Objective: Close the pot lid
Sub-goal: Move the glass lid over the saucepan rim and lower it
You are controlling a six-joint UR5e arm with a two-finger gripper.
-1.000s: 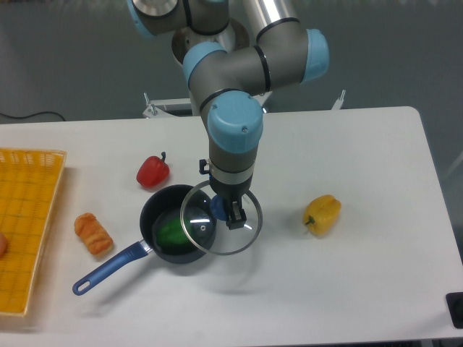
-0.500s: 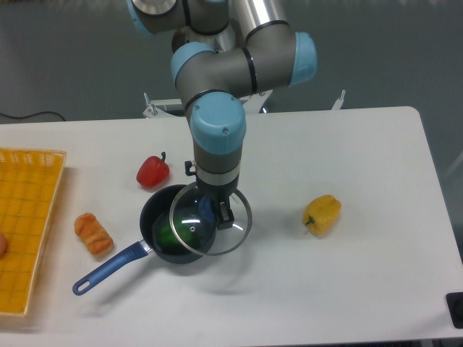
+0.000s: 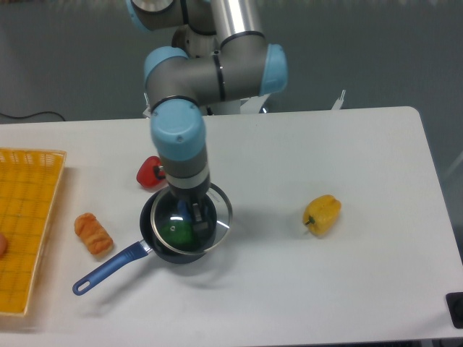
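The dark pot with a long blue handle stands on the white table left of centre, with a green item inside. My gripper points down and is shut on the blue knob of the glass lid. It holds the lid just above the pot. The lid overlaps most of the pot's mouth and sticks out a little past its right rim. The knob itself is mostly hidden between the fingers.
A red pepper lies just behind the pot, partly hidden by the arm. A croissant lies left of the pot, a yellow mesh basket at the far left. A yellow pepper lies to the right.
My gripper has carried the lid leftward from beside the pot's right rim to nearly over the pot. The pot and other items have not moved.
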